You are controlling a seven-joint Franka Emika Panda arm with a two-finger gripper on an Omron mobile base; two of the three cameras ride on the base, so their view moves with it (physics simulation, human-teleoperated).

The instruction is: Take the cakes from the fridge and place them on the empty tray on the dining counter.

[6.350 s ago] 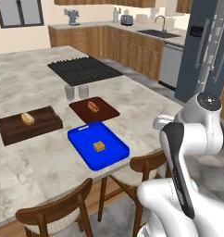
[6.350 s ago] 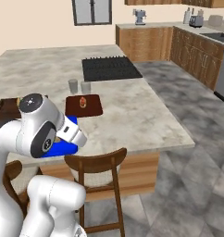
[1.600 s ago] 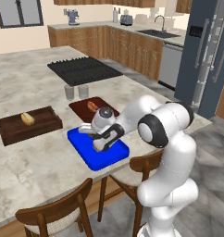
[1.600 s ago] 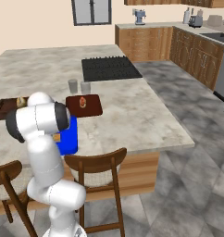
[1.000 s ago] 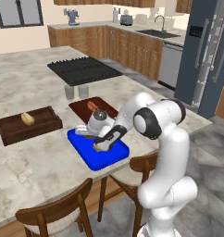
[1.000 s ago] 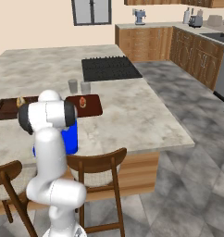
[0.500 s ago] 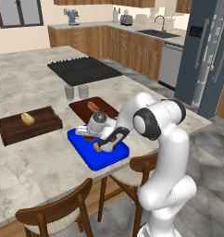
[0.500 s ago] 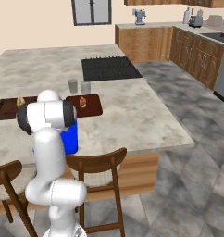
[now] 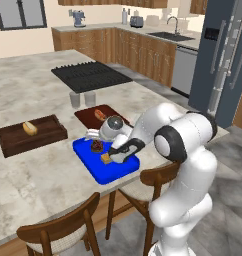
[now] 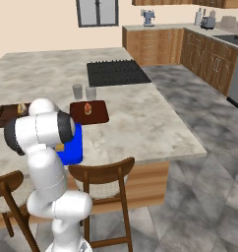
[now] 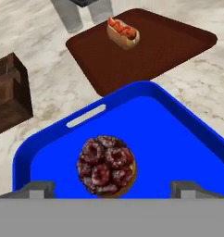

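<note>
Handle slot (image 11: 86, 115) visible up close (tray (image 11: 188, 152)).

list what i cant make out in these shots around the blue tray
- Blue tray, right base view: mostly hidden behind the arm; round dark cake hidden.
- Square tan cake, left base view: partly covered by the gripper.
- Round dark cake, hand view: near edge cut by the grey band.
- Bread roll: too small for detail.

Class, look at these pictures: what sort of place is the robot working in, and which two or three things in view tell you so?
A home kitchen, rendered. A black cooktop is set in the marble dining counter, a sink sits in the wood cabinets behind, and a tall dark fridge stands at the right.
</note>
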